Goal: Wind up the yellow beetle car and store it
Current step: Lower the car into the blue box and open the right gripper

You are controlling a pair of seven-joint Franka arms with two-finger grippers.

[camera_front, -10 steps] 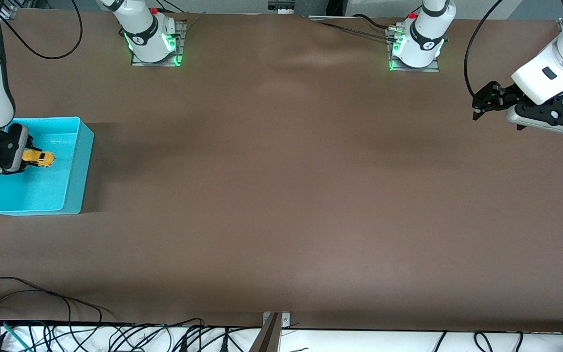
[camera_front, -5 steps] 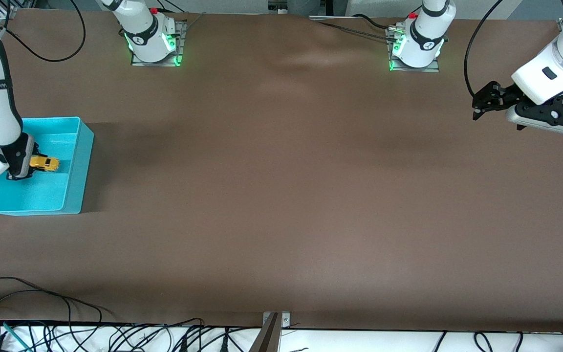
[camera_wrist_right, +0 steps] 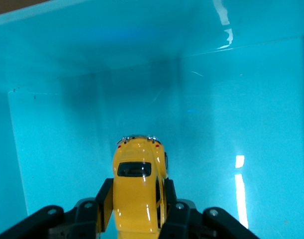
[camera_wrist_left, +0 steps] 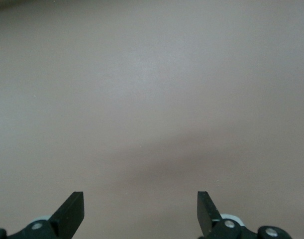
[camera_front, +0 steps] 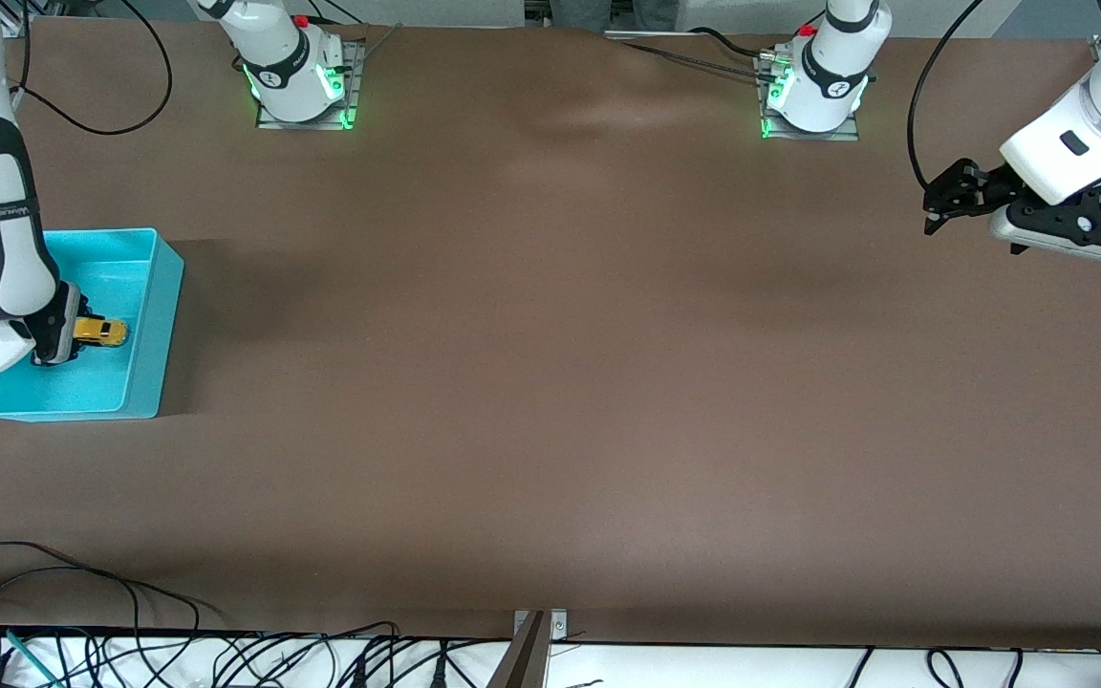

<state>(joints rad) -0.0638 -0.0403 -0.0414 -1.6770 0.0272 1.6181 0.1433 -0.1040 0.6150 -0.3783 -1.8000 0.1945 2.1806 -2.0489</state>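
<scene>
The yellow beetle car [camera_front: 103, 332] [camera_wrist_right: 138, 184] is a tiny rounded toy with dark windows. My right gripper [camera_front: 71, 336] [camera_wrist_right: 137, 199] is shut on its sides and holds it low inside the turquoise bin [camera_front: 151, 315] at the right arm's end of the table. In the right wrist view the car points toward a bin wall [camera_wrist_right: 142, 89], with the bin's floor around it. My left gripper [camera_front: 935, 212] [camera_wrist_left: 141, 211] hangs open and empty over bare table at the left arm's end, waiting.
The brown table [camera_front: 550, 363] stretches between the two arms. Both arm bases [camera_front: 297, 72] [camera_front: 818, 81] stand along the edge farthest from the front camera. Loose black cables [camera_front: 82, 612] lie at the edge nearest that camera.
My right gripper has carried the car lower into the bin and a little toward the front camera and the bin's inner wall. The left arm has not moved.
</scene>
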